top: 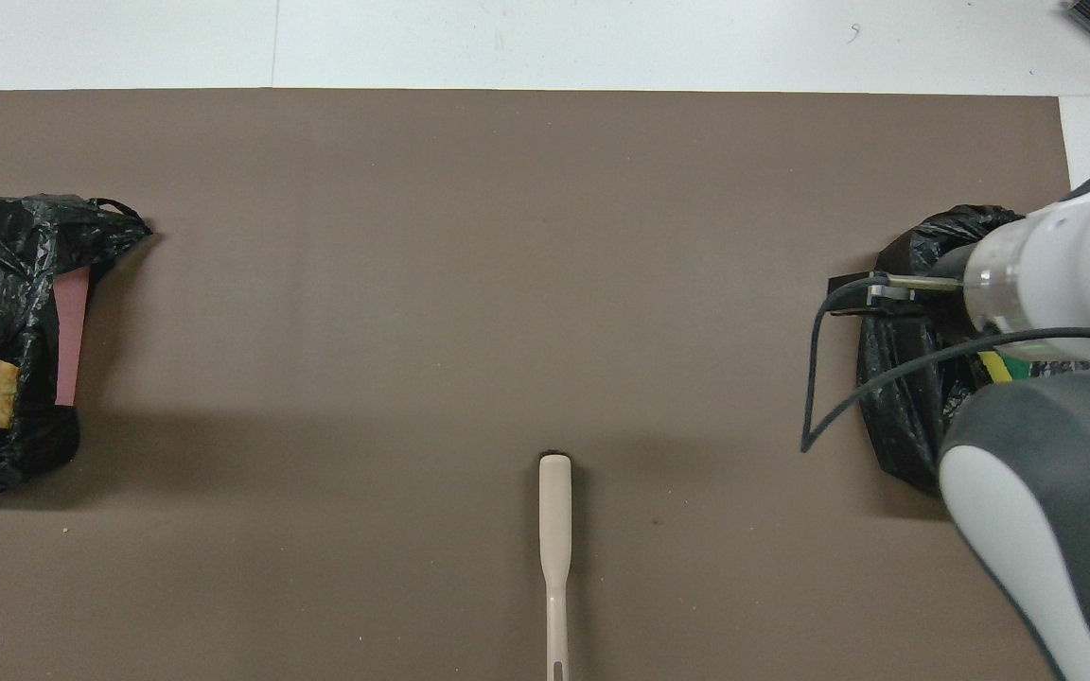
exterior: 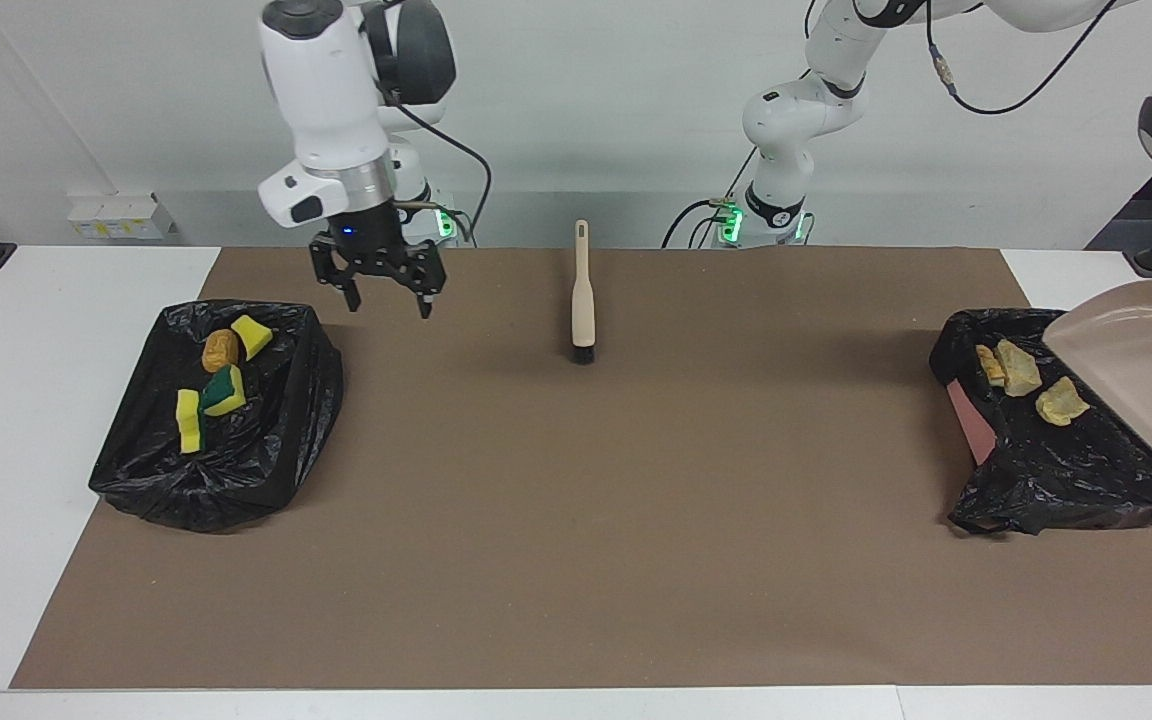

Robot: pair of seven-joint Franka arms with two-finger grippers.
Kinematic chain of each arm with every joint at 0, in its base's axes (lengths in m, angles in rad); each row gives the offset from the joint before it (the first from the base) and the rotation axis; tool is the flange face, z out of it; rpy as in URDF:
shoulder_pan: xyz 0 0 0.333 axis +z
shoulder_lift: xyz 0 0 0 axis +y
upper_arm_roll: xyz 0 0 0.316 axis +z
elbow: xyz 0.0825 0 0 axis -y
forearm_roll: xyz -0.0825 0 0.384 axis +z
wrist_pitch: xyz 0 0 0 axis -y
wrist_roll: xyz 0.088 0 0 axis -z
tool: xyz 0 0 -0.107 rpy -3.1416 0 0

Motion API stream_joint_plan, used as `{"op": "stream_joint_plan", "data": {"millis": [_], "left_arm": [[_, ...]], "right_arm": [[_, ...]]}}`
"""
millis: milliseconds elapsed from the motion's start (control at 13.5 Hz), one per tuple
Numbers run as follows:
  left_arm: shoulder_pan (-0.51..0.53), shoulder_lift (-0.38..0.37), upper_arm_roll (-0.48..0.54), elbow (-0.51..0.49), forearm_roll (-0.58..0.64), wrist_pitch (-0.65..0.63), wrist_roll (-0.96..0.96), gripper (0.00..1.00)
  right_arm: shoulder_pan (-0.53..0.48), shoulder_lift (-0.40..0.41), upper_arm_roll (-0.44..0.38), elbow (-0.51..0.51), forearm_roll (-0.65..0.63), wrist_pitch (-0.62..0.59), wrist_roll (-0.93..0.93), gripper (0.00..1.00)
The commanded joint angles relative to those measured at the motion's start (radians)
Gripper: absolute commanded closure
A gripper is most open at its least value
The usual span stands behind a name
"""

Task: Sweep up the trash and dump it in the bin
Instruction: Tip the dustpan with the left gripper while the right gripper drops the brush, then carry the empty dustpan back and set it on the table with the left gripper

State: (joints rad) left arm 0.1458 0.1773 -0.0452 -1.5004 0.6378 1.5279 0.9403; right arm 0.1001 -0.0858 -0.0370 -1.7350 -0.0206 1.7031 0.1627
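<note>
Beside tilted dustpan (exterior: 1136,365), bagged trash (exterior: 1021,372)

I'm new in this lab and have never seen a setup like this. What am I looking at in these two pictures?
Two white robot arms, right arm and left arm, stand at a table, each ending in a two-finger gripper. One picture faces them from across the table; the other looks down from above their end. The right gripper hangs open and empty over the brown mat, beside a black-bagged bin holding yellow sponge chunks and a golden-brown lump. A beige brush lies on the mat mid-table, near the robots. At the left arm's end, a beige dustpan tilts over a second bagged bin with pale bread-like pieces in it; the left gripper that seems to hold it is at the right edge of the facing picture.
</note>
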Motion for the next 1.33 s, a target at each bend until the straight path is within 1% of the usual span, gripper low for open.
{"op": "stream_joint_plan", "data": {"millis": [0, 148, 296, 443, 517, 591, 665, 813, 887, 1034, 1256], "left_arm": [[-0.092, -0.039, 0.015, -0.03, -0.105, -0.095, -0.272, 1.0], [-0.135, -0.044, 0.014, -0.032, -0.229, -0.132, -0.468, 1.0], [-0.178, -0.045, 0.014, -0.037, -0.346, -0.137, -0.643, 1.0], [-0.209, -0.061, 0.014, -0.072, -0.471, -0.088, -0.852, 1.0], [-0.227, -0.074, 0.014, -0.105, -0.533, -0.031, -0.947, 1.0], [-0.251, -0.088, 0.014, -0.138, -0.573, 0.021, -0.995, 1.0], [-0.264, -0.091, 0.013, -0.153, -0.601, 0.056, -1.002, 1.0], [-0.33, -0.061, 0.014, -0.167, -0.627, 0.127, -0.999, 1.0], [-0.356, -0.056, 0.013, -0.179, -0.629, 0.161, -0.999, 1.0], [-0.412, -0.022, 0.014, -0.179, -0.653, 0.195, -1.011, 1.0], [-0.506, 0.036, 0.014, -0.178, -0.656, 0.288, -1.133, 1.0]], "right_arm": [[-0.002, -0.015, -0.05, 0.038, -0.012, -0.074, -0.067, 0.0], [0.003, -0.018, -0.075, 0.046, -0.013, -0.092, -0.098, 0.0], [0.003, -0.02, -0.101, 0.048, -0.006, -0.094, -0.095, 0.0], [0.012, -0.022, -0.113, 0.048, 0.002, -0.091, -0.091, 0.0], [0.015, -0.022, -0.113, 0.048, 0.002, -0.08, -0.085, 0.0], [0.016, -0.015, -0.113, 0.051, -0.01, -0.077, -0.086, 0.0], [0.015, -0.015, -0.118, 0.051, -0.01, -0.076, -0.088, 0.0], [0.016, -0.025, -0.15, 0.063, 0.014, -0.079, -0.098, 0.0], [0.018, -0.038, -0.144, 0.065, -0.004, -0.085, -0.1, 0.0], [0.024, -0.051, -0.148, 0.063, -0.015, -0.095, -0.101, 0.0], [0.024, -0.048, -0.141, 0.063, -0.039, -0.095, -0.11, 0.0]]}}
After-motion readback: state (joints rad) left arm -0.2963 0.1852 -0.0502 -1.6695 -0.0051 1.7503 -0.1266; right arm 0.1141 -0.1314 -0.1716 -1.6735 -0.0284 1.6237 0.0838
